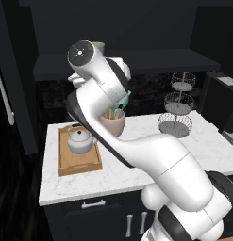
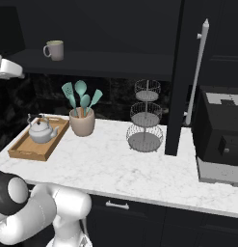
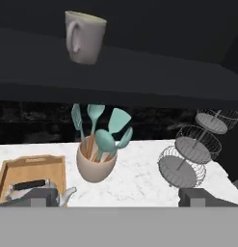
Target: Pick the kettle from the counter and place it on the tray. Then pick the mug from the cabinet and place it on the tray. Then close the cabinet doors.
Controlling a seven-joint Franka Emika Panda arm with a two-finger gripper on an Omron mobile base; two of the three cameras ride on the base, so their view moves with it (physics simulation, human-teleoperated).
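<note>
I saw the kettle (image 2: 41,131) sitting in the wooden tray (image 2: 25,150) on the counter (image 2: 111,166). The mug (image 3: 85,37) stood on the dark shelf of the cabinet (image 2: 106,62), above the tan pot of spoons (image 3: 96,165). My gripper (image 3: 118,197) held nothing, its jaws spread wide apart.

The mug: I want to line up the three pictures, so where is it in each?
Left base view: not in it.
Right base view: mug upper left, on the cabinet shelf.
Hand view: mug top left, on the shelf.
Shared landmark: tan utensil pot below it.
</note>
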